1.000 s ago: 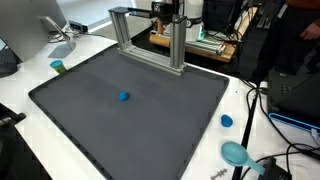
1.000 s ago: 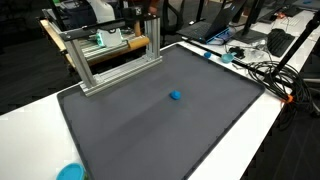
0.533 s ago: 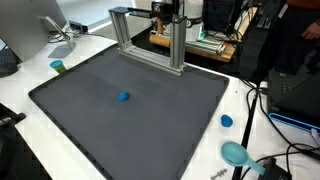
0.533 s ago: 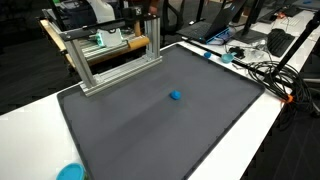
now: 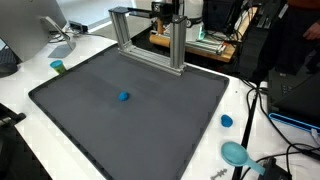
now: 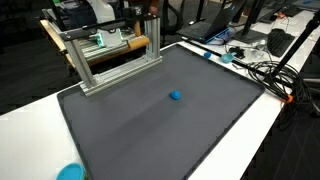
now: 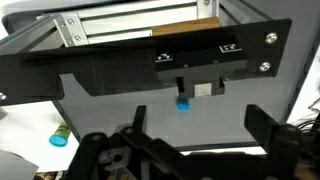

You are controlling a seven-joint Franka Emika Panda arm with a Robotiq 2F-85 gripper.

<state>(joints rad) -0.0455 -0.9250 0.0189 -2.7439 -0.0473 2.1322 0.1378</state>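
The white table (image 5: pixel 20 95) carries a dark grey mat (image 5: pixel 150 120), which covers most of it. A metal frame (image 5: pixel 178 45) stands on the far edge of the mat in both exterior views. In the wrist view the gripper (image 7: pixel 185 140) comes in from the bottom, with its fingers spread wide and nothing between them. A black plate (image 7: pixel 110 70) crosses this view above it. A small blue ball (image 7: pixel 183 103) lies alone on the mat near its middle, past the plate, well apart from the gripper and about in line with the gap between its fingers.
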